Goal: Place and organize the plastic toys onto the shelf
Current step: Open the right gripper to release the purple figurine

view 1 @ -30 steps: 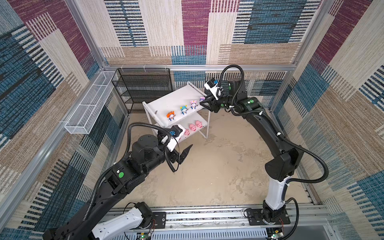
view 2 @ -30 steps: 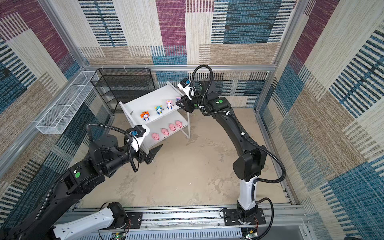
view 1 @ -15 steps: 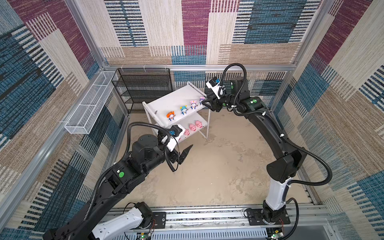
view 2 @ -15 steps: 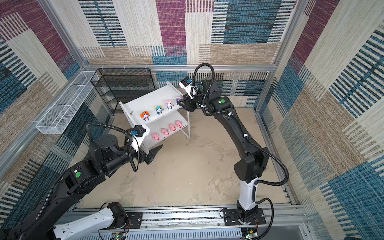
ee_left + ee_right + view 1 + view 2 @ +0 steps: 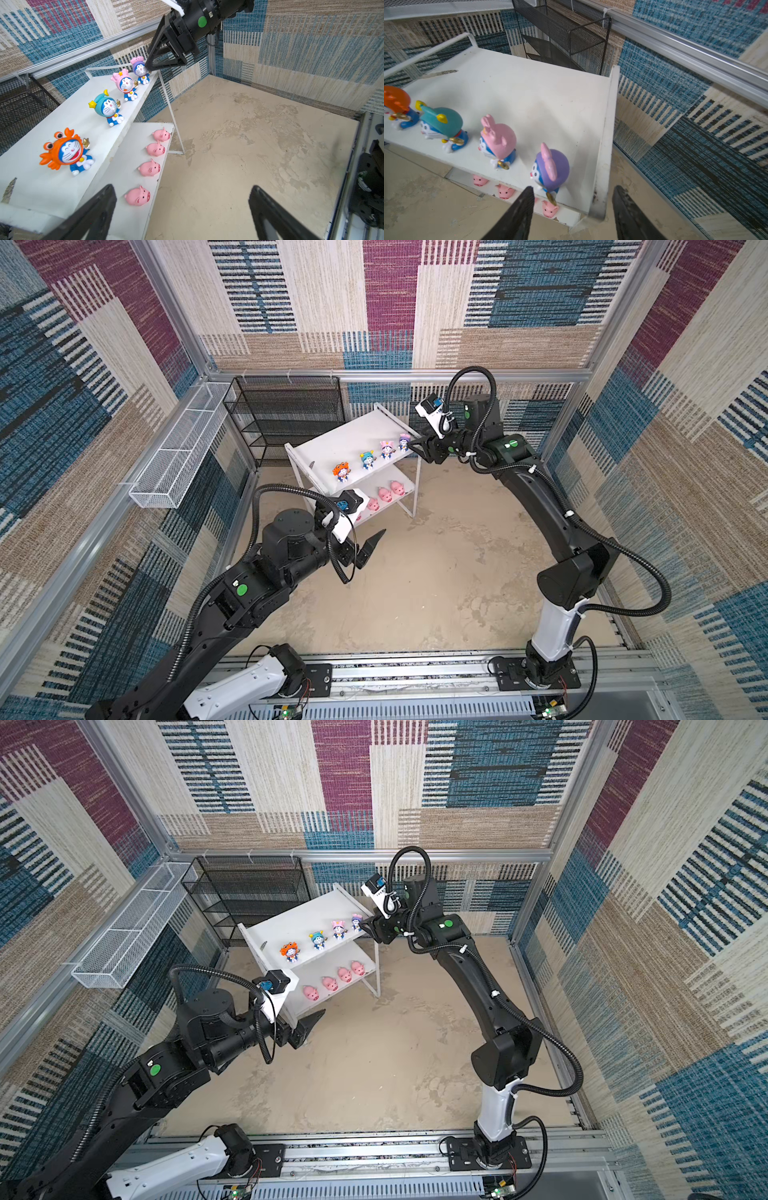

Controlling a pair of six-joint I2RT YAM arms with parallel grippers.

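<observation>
from my seat i see all eight toys on the shelf (image 5: pixel 345 439), which stands on the bench (image 5: pixel 436 572) in front of the black mesh rack (image 5: pixel 286 414). along the front edge of the shelf's top board, four figurines stand upright in a row: the orange-hooded figurine (image 5: pixel 342 471), the blue-hooded figurine (image 5: pixel 367 459), the pink-hooded figurine (image 5: pixel 387 449) and the purple-hooded figurine (image 5: pixel 403 442). the purple one is nearest the shelf's right end. on the shelf's lower board the four pink pigs (image 5: pixel 329 983) sit in a matching row near the front edge, apart from one another, snouts pointing away from the shelf.

my right end effector (image 5: pixel 573 187) is at the right end of the shelf's top board, released, jaws apart with nothing between them. in the left wrist view one fingertip (image 5: pixel 148 64) is just beside the purple-hooded figurine's head; i cannot tell whether it touches.

my left end effector (image 5: pixel 182 186) hangs over the bench at the front left corner of the shelf, about level with the top board. it is spread wide and grasps nothing, well apart from the toys.
</observation>
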